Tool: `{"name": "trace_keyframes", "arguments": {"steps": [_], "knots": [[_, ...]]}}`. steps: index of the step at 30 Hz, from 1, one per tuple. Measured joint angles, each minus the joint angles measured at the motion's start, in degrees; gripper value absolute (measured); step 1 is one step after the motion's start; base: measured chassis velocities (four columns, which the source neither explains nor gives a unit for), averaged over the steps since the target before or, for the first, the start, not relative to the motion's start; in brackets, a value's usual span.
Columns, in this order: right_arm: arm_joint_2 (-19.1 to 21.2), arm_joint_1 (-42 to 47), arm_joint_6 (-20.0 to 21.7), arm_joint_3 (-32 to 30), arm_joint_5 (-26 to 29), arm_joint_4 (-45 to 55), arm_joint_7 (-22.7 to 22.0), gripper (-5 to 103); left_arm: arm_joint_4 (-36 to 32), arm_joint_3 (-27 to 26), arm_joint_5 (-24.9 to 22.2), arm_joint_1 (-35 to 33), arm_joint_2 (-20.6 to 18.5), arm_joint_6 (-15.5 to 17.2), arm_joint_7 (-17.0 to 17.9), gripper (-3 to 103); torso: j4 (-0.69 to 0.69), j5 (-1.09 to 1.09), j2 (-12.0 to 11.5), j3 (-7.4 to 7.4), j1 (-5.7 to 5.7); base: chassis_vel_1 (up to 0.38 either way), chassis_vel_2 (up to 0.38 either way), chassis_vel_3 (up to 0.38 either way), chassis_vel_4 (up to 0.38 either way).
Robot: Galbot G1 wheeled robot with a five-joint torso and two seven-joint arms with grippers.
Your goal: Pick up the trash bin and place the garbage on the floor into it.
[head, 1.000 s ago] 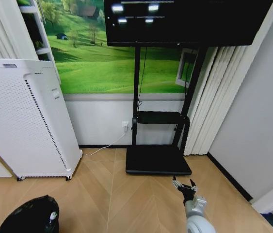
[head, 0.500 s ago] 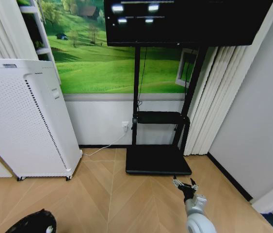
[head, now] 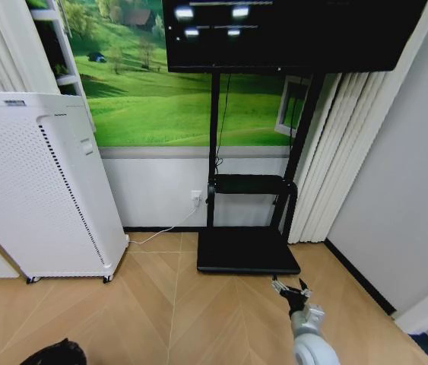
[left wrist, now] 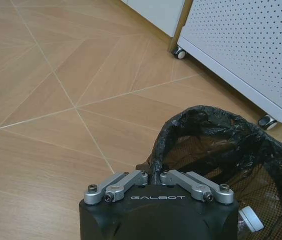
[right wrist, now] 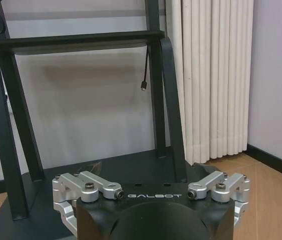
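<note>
The trash bin (left wrist: 231, 165), lined with a black bag, hangs from my left gripper (left wrist: 152, 174), which is shut on its near rim. A white-capped piece of garbage (left wrist: 250, 220), seemingly a small bottle, lies inside it. In the head view just the bin's top (head: 55, 353) peeks in at the bottom left edge. My right gripper (head: 290, 288) hovers open and holds nothing, low over the wooden floor (head: 191, 304), just in front of the black TV stand base (head: 248, 251).
A white perforated appliance on castors (head: 42, 182) stands at the left, close to the bin (left wrist: 246, 45). The TV stand's legs (right wrist: 10, 130) and white curtains (right wrist: 211, 75) face the right gripper. A grey wall closes the right side.
The trash bin has sunk toward the bottom left edge of the head view, nearly leaving it. The right gripper has stayed in place.
</note>
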State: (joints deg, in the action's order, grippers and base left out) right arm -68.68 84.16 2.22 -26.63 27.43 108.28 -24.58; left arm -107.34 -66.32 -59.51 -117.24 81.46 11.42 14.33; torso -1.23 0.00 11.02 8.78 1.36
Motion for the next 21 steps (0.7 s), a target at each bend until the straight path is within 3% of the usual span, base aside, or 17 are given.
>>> {"name": "trace_keyframes", "arguments": {"steps": [21], "knots": [[-0.32, -0.05, 0.00, -0.82, 0.68, -0.31, -0.30, 100, 4.41, 0.29, 2.40, 1.12, -1.30, -0.81, -0.27, 5, 0.00, 0.00, 0.00, 0.00, 0.00, 0.000, 0.000, 0.000, 0.000]]}}
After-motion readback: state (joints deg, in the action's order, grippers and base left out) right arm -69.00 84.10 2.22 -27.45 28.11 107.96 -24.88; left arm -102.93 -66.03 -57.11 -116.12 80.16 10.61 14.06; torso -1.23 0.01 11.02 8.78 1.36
